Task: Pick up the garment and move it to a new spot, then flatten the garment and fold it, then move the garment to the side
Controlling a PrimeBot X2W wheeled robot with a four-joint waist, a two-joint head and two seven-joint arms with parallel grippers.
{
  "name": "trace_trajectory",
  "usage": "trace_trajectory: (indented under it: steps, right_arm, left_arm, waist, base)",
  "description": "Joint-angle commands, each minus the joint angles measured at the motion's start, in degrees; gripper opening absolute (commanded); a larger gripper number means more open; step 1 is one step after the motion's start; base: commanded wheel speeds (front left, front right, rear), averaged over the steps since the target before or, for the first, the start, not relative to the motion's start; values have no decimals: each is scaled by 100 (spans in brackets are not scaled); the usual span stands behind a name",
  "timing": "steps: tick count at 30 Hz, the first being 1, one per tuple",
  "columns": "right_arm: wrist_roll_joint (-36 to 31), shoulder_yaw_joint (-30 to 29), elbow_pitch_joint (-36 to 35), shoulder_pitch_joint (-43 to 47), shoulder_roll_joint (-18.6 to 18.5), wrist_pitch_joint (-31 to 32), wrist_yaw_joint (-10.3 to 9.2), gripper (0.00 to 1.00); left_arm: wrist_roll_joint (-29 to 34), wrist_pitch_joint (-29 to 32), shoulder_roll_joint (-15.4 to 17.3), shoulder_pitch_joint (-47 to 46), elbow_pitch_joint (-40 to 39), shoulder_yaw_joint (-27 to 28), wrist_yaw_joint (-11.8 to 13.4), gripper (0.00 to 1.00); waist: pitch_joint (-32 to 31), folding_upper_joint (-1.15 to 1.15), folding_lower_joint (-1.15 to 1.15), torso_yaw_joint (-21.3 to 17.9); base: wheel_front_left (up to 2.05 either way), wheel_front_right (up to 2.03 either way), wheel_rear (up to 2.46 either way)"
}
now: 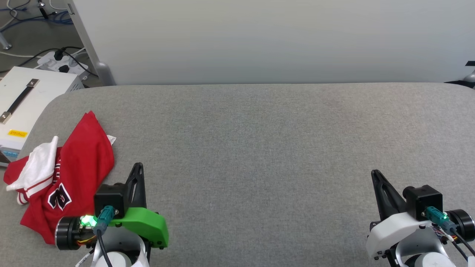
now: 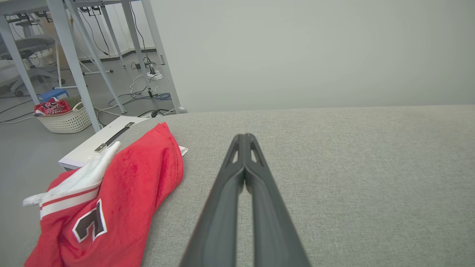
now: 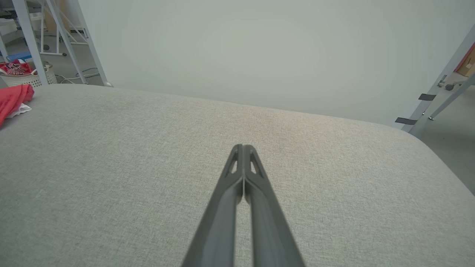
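The garment [image 1: 78, 163], a red jersey with white sleeves, striped trim and black numbers, lies crumpled at the left end of the grey padded table [image 1: 259, 148]. The left wrist view has the garment [image 2: 126, 193] to the left of my fingers. My left gripper [image 1: 138, 167] is shut and empty, just right of the garment, apart from it. In its wrist view the left gripper [image 2: 244, 138] has its fingers pressed together. My right gripper [image 1: 375, 174] is shut and empty over bare table at the lower right. A red edge of the garment [image 3: 13, 98] appears far left beyond the right gripper [image 3: 243, 148].
A white box with a strap handle [image 1: 26, 104] stands off the table's left end, with a power strip and cables [image 1: 63, 63] on the floor behind. A white laundry basket [image 2: 65, 118] holding red cloth sits on the floor. A pale partition [image 1: 274, 40] backs the table.
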Motion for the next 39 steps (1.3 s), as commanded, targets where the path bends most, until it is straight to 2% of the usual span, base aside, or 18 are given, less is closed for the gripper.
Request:
trace_trajectory:
  steps: [1, 25, 26, 39]
  right_arm:
    - [-55, 1, 10, -94, -6, 16, -5, 0]
    - [-55, 1, 10, -94, -6, 16, -5, 0]
    - [1, 0, 0, 0, 0, -1, 0, 100]
    - [174, -25, 34, -5, 0, -127, 0, 100]
  left_arm:
    - [54, -5, -32, 93, -10, -5, -24, 0]
    - [54, -5, -32, 93, -10, -5, -24, 0]
    - [-2, -1, 0, 0, 0, -1, -1, 100]
    - [-179, -133, -2, -9, 69, -59, -60, 100]
  waist:
    - [0, 0, 0, 0]
    - [0, 0, 0, 0]
    - [0, 0, 0, 0]
    - [1, 0, 0, -11]
  base:
    - [0, 0, 0]
    - [0, 0, 0]
    - [0, 0, 0]
    - [0, 0, 0]
